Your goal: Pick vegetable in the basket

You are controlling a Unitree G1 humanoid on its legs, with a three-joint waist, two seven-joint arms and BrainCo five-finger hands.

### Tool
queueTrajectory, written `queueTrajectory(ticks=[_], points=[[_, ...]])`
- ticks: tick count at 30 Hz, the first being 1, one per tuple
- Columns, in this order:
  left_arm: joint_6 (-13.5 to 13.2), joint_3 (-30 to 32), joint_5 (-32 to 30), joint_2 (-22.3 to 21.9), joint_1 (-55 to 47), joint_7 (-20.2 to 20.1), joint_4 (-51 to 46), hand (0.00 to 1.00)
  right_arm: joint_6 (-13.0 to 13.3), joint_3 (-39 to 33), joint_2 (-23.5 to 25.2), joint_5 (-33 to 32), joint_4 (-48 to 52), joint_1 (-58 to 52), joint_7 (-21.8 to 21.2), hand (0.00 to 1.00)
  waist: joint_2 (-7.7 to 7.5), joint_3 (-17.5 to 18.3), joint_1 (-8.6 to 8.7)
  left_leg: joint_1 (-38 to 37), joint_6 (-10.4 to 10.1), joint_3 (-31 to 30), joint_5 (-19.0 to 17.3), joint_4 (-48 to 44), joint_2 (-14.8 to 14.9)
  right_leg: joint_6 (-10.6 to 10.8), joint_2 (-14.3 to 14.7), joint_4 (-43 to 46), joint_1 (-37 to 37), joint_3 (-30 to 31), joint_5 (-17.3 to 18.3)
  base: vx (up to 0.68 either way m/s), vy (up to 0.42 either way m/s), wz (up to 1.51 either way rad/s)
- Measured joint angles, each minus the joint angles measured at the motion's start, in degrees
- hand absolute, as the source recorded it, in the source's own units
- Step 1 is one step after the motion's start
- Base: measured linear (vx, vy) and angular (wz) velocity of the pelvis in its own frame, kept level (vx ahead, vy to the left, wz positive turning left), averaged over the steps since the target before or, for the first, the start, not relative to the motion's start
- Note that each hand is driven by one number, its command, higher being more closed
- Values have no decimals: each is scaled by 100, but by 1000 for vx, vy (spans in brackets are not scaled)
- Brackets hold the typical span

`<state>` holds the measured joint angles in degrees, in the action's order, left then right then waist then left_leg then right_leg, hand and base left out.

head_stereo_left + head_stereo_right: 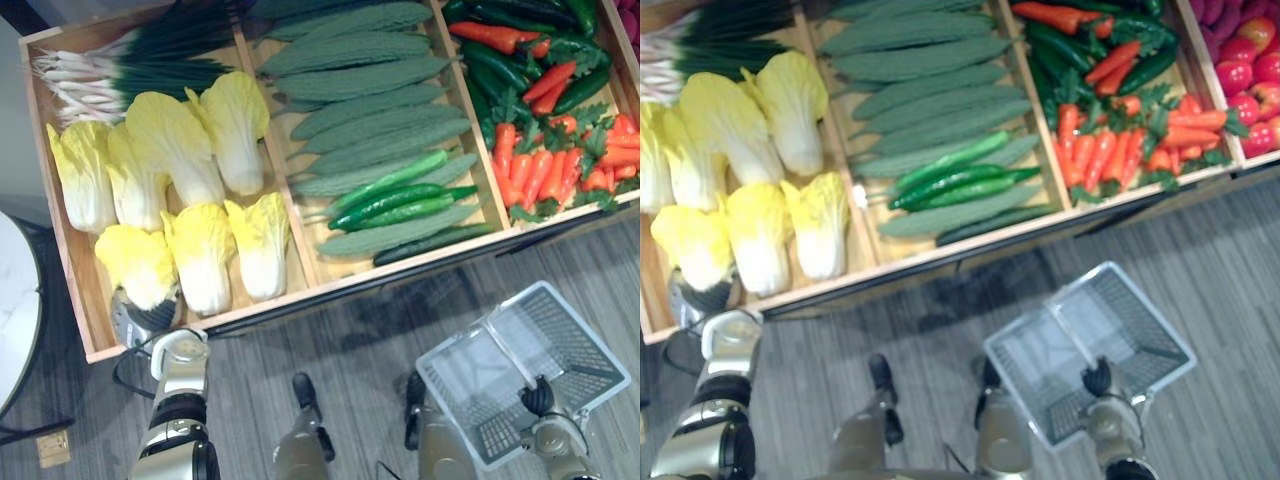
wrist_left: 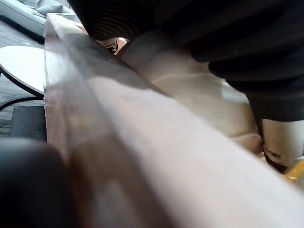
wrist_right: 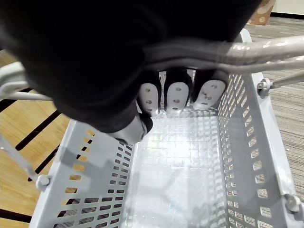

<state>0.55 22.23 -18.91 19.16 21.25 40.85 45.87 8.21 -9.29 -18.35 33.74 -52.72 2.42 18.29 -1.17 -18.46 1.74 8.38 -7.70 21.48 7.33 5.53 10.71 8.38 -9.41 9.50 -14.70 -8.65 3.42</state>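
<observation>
A wooden crate [image 1: 330,282] holds vegetables in compartments. Several yellow napa cabbages fill its left compartment, and the nearest one [image 1: 135,262] lies at the front left corner. My left hand [image 1: 148,318] reaches over the crate's front rim [image 2: 142,156] against this cabbage, with the pale cabbage base [image 2: 190,90] just past its dark cover. My right hand [image 1: 538,398] is shut on the grey handle [image 3: 247,50] of a light grey plastic basket [image 1: 575,345], held above the floor at lower right. Nothing lies inside the basket [image 3: 175,180].
Green onions [image 1: 130,60] lie behind the cabbages. Bitter gourds [image 1: 370,100] and cucumbers [image 1: 390,200] fill the middle compartment, with carrots [image 1: 540,165] and peppers [image 1: 510,45] to the right and red fruit [image 1: 1250,60] beyond. A white round table [image 1: 15,300] stands at the left.
</observation>
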Motion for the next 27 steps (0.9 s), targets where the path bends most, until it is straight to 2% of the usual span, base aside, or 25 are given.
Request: queueTrajectory(ticks=[9, 19, 22, 23, 25, 27], points=[[-5, -71, 8, 129, 109, 4, 243, 100, -5, 20, 0, -1, -16, 28, -4, 100, -21, -17, 7, -60, 0, 133, 0, 0, -43, 32, -8, -184, 35, 153, -185, -4, 18, -8], [-43, -160, 273, 99, 101, -87, 373, 100, -17, 28, 0, -1, -130, 28, -15, 100, -34, -14, 119, -209, 3, 125, 0, 0, -105, 67, -62, -257, 226, 146, -226, 10, 5, 1], [-38, -142, 448, -119, -31, -71, -53, 100, -37, 18, 21, -1, -218, 21, -14, 100, -54, -2, 117, -296, 3, 113, 0, 1, -115, 69, -72, -280, 333, 132, -227, 22, 10, 3], [-43, -136, 491, -420, -220, -39, -651, 100, -58, 11, 42, -1, -222, -12, -16, 100, -75, 7, 114, -363, 4, 85, 1, 1, -119, 73, -72, -311, 430, 113, -229, 31, 14, 5], [-56, -141, 498, -736, -377, 43, -1263, 100, -48, -34, 61, 1, -215, -48, -16, 100, -78, 10, 121, -368, 8, -25, 4, 1, -117, 73, -70, -322, 475, 60, -229, 17, 8, 12], [-58, -130, 499, -895, -420, 164, -1536, 100, -65, -182, 147, 1, -215, -66, -22, 100, -79, 17, 119, -370, 25, -48, 16, 1, -105, 73, -61, -319, 502, 21, -229, 2, 5, 10]])
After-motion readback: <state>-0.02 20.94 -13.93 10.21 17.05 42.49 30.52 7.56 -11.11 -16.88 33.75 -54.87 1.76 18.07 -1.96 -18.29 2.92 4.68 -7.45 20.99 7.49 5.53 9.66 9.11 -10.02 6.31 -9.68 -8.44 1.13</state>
